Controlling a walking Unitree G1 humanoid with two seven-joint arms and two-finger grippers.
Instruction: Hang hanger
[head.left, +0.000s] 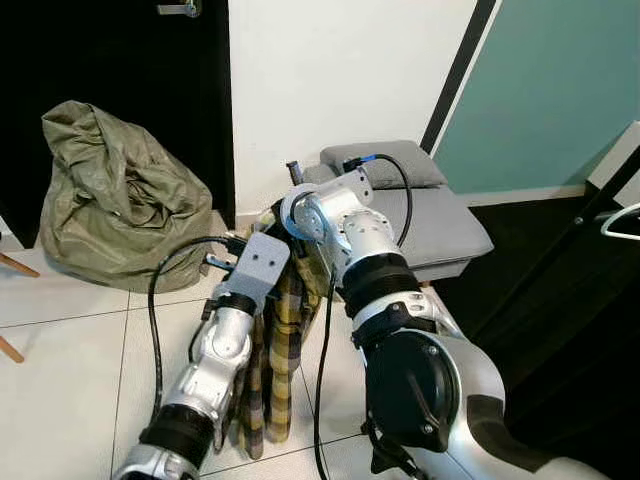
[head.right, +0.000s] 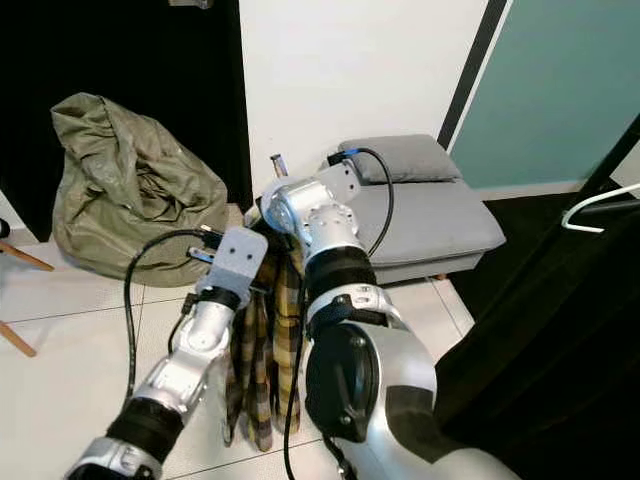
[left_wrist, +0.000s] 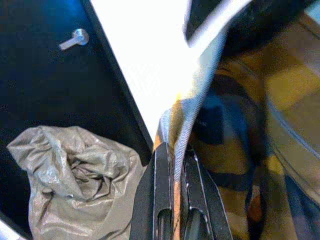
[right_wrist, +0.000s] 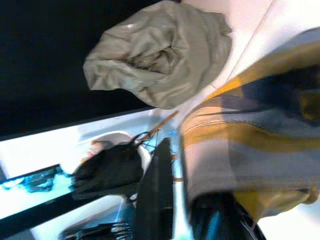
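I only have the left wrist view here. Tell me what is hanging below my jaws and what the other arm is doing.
Observer: The plaid garment hangs down between both arms toward the tiled floor.
Operator: Report the right gripper.
Observer: The right gripper is at the garment's top edge too; I cannot tell whether its jaws are closed on it.
Operator: Give me the hanging spot.
Observer: A white hanger shows at the robot's right, beside dark fabric.

Both arms raised forward, wrists close together — left gripper (left_wrist: 174, 200) fingers pinched.
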